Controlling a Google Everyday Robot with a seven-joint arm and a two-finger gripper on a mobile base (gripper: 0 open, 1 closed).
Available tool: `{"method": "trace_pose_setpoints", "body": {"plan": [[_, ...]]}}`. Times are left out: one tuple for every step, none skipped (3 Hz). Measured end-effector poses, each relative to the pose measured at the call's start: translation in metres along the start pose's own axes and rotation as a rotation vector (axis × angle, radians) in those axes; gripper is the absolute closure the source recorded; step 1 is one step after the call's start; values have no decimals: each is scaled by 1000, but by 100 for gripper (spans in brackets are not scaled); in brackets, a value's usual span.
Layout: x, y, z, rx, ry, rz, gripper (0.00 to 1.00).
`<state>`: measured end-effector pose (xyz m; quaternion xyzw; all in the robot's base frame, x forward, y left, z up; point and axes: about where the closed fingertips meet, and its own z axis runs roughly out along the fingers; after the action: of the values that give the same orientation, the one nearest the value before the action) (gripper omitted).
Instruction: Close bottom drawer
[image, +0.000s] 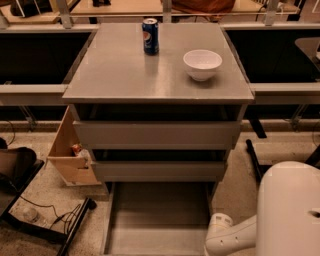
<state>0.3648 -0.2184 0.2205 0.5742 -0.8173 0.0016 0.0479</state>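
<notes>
Arm (231, 237) low right — jaws hidden.

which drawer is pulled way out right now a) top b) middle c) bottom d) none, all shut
C: the bottom drawer sticks far out toward the camera with its grey tray showing, while the top drawer front and the middle drawer front sit back near the cabinet. The gripper is out of view; only the white arm shows, by the drawer's right side.
</notes>
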Motion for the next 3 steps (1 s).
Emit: {"method": "trace_pose_setpoints", "body": {"plan": [[8,4,-11,10,8,14,24],[26,37,-17,15,-9,59,48],[51,85,-7,52,-74,123,80]]}}
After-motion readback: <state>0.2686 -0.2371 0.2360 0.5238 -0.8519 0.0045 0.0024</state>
